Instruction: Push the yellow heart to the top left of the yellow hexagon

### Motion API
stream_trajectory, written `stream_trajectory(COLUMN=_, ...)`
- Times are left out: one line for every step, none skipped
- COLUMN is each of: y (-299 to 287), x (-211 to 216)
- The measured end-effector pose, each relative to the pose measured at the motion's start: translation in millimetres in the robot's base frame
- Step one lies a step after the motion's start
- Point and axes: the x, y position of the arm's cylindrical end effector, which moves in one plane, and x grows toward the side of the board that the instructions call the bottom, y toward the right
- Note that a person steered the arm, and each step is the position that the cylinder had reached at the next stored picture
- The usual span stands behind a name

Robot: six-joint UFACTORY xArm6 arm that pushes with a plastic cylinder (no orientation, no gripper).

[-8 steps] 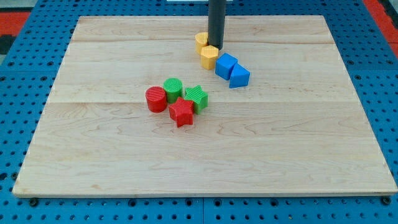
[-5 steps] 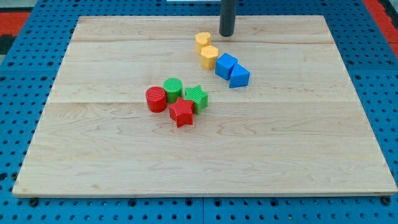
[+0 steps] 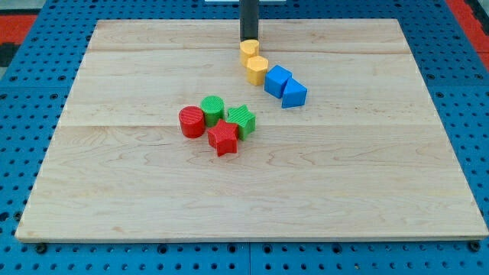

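A: Camera view: where's my tip (image 3: pixel 249 40)?

B: Upper centre of the frame, just above the small yellow plastic heart (image 3: pixel 247 50), which touches the yellow plastic hexagon (image 3: pixel 257 69) at its upper left on the pale wooden tabletop (image 3: pixel 137 191).

A: Gripper?

B: None, only the rod.

A: Advice?

B: Nudge gently, if at all. The heart's point faces the view's bottom, its lobes the rod.

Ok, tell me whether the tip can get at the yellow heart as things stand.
Probably yes: my tip sits just above the yellow heart toward the view's top, nothing between them; the yellow hexagon lies on the far side.
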Motion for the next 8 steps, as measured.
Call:
stream_trajectory(y=28, x=-2)
stream_trajectory(y=31, x=-1)
stream_trajectory(y=31, x=0)
stream_trajectory(y=18, x=4)
stream_trajectory(y=4, x=10)
stream_trajectory(y=-11, x=21)
stream_trajectory(y=-26, x=35)
stream_trajectory(y=-38, x=51)
